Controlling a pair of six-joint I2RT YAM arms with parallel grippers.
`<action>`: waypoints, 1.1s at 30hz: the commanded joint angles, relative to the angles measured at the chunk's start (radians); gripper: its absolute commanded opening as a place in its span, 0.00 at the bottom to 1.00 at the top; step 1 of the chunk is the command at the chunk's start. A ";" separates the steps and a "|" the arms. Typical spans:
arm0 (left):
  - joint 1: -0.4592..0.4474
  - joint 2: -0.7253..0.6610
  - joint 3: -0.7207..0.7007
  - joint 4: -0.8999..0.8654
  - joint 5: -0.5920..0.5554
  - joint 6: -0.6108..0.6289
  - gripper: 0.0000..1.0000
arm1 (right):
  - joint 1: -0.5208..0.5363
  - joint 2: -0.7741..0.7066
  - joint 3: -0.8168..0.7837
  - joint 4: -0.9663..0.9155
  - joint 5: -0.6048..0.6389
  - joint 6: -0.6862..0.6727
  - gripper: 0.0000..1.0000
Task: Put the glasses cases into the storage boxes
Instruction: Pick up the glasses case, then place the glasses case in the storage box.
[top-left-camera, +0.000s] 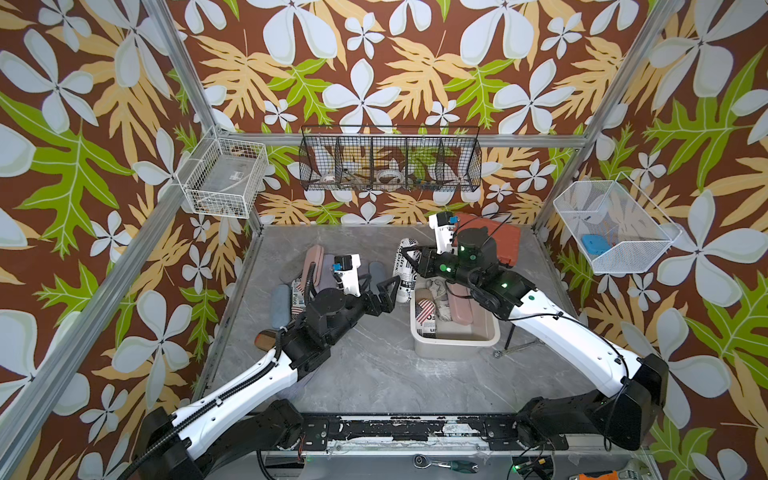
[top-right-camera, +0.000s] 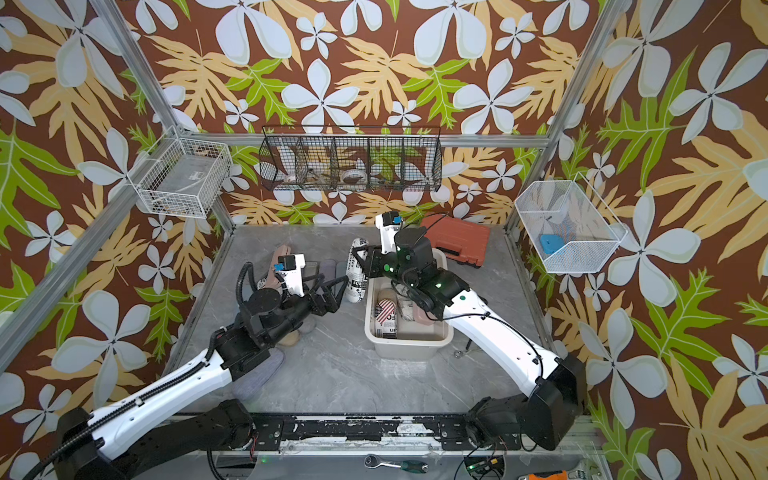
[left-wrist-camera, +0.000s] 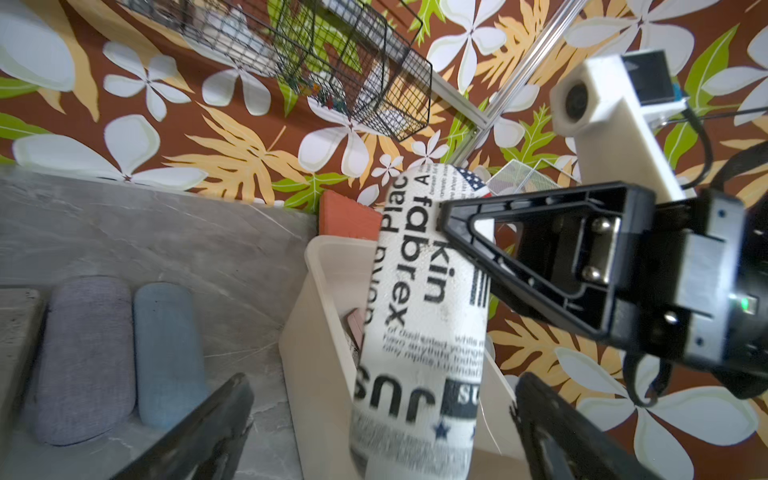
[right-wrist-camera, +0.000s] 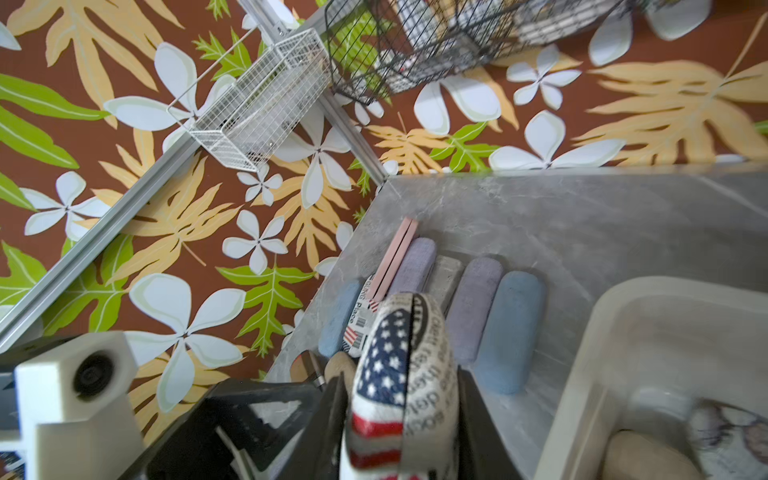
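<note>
well, in both top views the left arm (top-left-camera: 232, 395) comes in from the near left corner and bends toward the middle. the left gripper (top-left-camera: 390, 296) has its fingers spread wide, with nothing in them. the right arm (top-left-camera: 561, 328) reaches over the cream tub (top-left-camera: 457, 347), and the right gripper (top-left-camera: 409, 261) pinches the newspaper-print case (top-left-camera: 403, 286), which hangs just beside the cream tub's left rim, not inside. a few cases lie in the cream tub, and more glasses cases (top-left-camera: 318, 266) sit on the grey table (top-left-camera: 374, 374) to the left. an orange-red tool case (top-right-camera: 457, 239) lies at the back. the walls (top-left-camera: 374, 62) have big flowers and leaves, and a black wire basket (top-left-camera: 390, 160) hangs there. in the left wrist view the left gripper's fingers (left-wrist-camera: 208, 432) stand far apart on each side of the newspaper-print case (left-wrist-camera: 419, 332), not touching it. in the right wrist view the right gripper (right-wrist-camera: 403, 415) squeezes the flag end of that case between both fingers, and pink, purple, grey and blue cases lie in a row on the grey table past it.
</note>
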 joint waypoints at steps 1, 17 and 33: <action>0.001 -0.075 -0.027 -0.060 -0.119 0.031 1.00 | -0.058 -0.016 0.036 -0.068 0.047 -0.074 0.23; 0.028 -0.182 -0.104 -0.300 -0.300 -0.029 1.00 | -0.211 0.198 -0.100 -0.141 0.118 -0.192 0.24; 0.043 -0.092 0.055 -0.431 -0.312 0.000 1.00 | -0.237 0.163 -0.007 -0.240 0.114 -0.196 0.65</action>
